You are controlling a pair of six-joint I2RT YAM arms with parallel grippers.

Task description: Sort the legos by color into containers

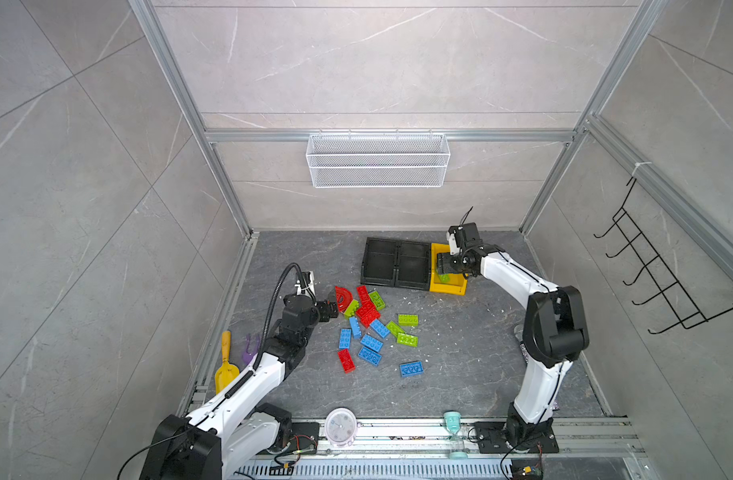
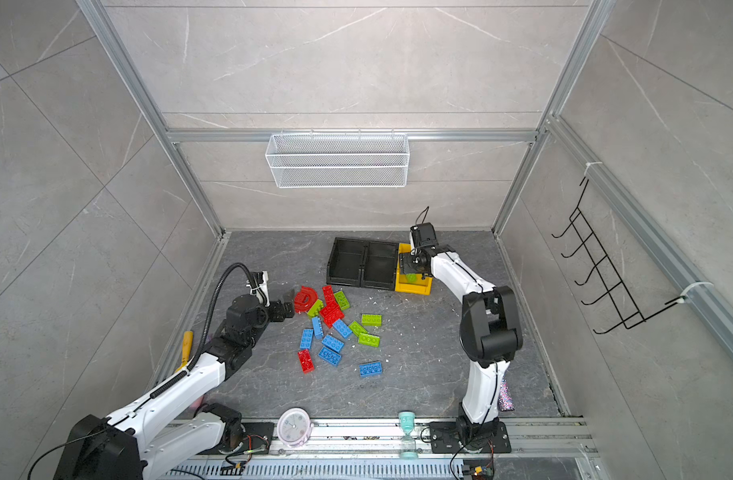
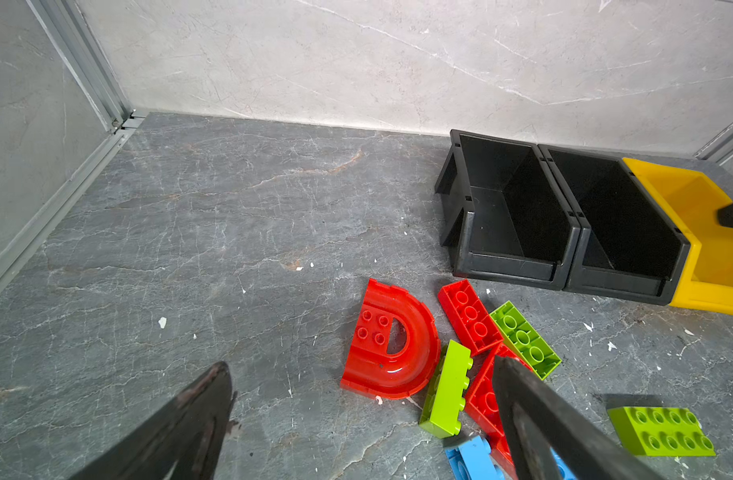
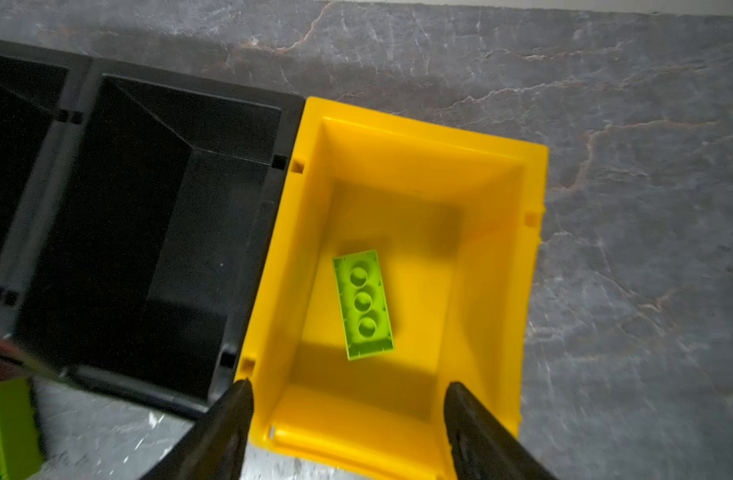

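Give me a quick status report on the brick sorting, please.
Left pincer open by the red arch-shaped plastic brick. Right pincer open over the yellow plastic bin, one lime green plastic brick inside. No obstruction seen.

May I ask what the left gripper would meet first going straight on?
Probably the red arch, lying just ahead of the open left gripper; the depth is hard to judge.
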